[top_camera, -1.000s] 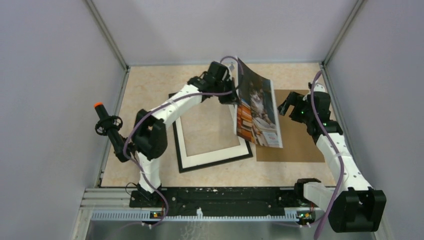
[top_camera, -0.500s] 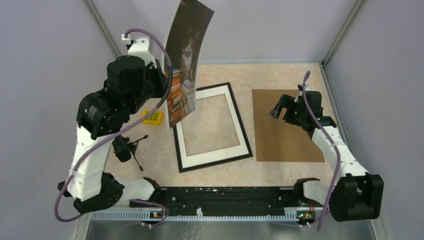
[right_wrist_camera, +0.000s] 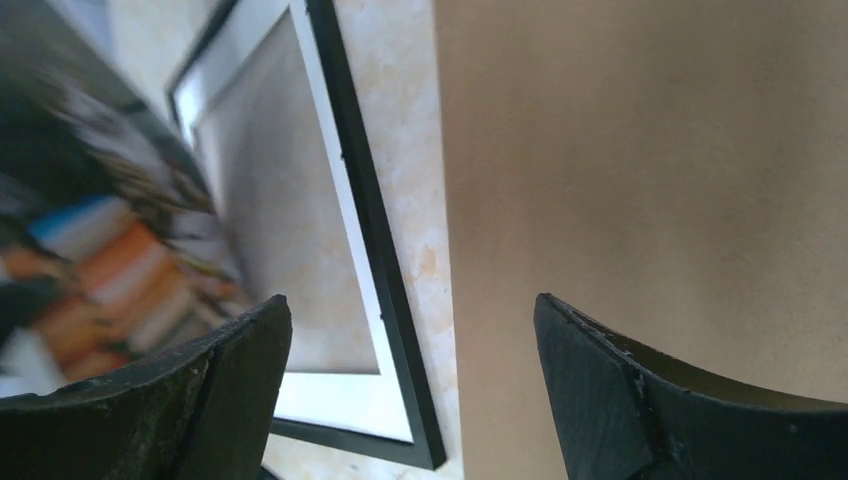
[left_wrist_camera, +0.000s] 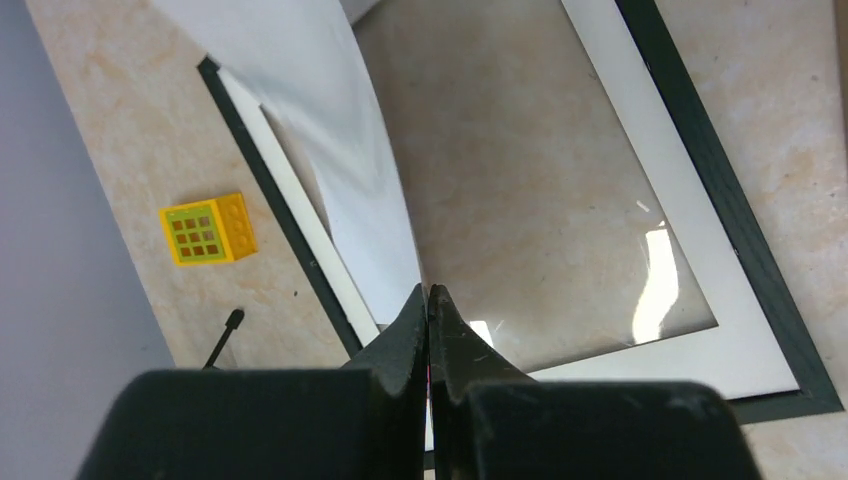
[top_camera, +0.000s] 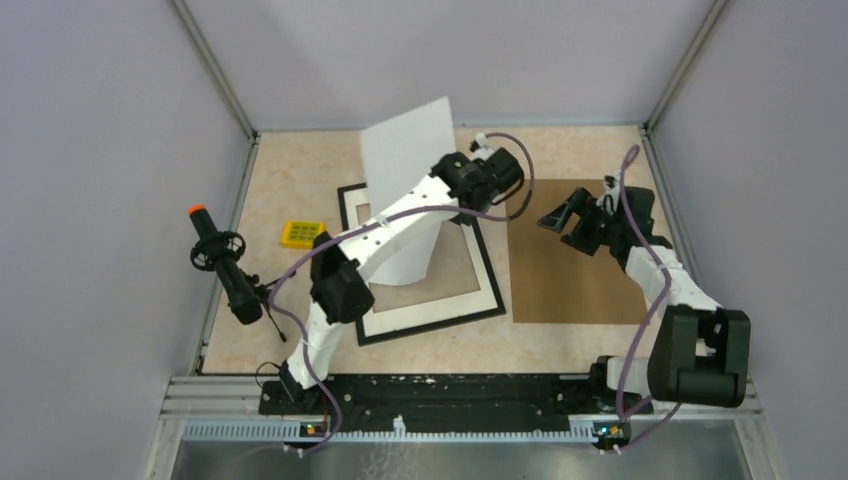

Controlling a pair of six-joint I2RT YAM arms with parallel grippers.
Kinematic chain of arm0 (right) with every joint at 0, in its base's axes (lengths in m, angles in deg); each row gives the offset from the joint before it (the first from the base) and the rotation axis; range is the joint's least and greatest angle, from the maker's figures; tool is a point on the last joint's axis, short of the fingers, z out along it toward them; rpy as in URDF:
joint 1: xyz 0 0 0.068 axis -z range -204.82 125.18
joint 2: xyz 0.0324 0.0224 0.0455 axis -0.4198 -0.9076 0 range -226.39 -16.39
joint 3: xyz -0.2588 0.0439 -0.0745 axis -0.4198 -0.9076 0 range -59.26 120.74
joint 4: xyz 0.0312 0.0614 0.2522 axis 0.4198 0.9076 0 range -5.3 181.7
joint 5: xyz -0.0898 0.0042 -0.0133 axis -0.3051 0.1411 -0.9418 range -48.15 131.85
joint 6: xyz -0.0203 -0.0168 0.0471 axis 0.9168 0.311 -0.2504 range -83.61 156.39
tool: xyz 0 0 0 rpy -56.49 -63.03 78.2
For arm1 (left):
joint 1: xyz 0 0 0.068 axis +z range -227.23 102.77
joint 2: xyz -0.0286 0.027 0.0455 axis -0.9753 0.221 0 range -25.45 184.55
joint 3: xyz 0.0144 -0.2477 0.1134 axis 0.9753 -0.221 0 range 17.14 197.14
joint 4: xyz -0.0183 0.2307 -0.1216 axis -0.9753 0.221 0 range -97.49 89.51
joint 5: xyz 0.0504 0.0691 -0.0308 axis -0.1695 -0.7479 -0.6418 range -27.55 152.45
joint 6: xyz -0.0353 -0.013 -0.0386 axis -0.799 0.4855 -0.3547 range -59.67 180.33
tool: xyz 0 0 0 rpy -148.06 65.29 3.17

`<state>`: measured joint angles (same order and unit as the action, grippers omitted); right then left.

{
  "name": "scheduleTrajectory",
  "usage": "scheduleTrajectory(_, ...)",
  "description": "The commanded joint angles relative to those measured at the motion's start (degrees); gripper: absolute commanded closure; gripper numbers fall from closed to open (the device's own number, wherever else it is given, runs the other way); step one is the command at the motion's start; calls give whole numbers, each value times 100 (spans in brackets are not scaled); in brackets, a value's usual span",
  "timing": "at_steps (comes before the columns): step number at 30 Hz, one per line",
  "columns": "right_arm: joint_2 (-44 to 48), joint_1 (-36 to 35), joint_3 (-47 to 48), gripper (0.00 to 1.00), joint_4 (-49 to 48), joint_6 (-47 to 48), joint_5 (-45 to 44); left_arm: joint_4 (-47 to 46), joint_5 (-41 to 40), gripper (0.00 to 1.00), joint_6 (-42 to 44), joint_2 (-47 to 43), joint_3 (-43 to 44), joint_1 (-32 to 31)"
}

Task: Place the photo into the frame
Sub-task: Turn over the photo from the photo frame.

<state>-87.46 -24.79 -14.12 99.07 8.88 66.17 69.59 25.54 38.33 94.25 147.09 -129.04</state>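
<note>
While the left claw (left_wrist_camera: 428, 292) pinches the photo (top_camera: 405, 150) by its edge, white back showing, slanted over the frame (top_camera: 432, 318) lying flat on the table (top_camera: 290, 180), the right claw (right_wrist_camera: 412, 305) hangs wide open above the cardboard sheet (top_camera: 575, 270), so laying the print in is yet to do.

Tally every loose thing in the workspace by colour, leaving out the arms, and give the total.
Black: 2, the frame and the orange-tipped tool
White: 1, the photo, its plain back showing
Brown: 1, the cardboard sheet
Yellow: 1, the small block
Total: 5
</note>
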Motion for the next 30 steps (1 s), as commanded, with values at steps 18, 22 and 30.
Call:
scheduleTrajectory(18,-1196,635,-1481,9,-3547,-2395,1972,-1562,2208,39,186,770,-417,-536)
scheduleTrajectory(22,-1283,244,-1671,9,-4390,-2847,1575,-1918,2474,18,345,-234,-860,-540)
scheduleTrajectory(30,-1950,-591,-1735,14,-4869,-3092,747,-2328,1820,6,426,-2501,-2425,-367)
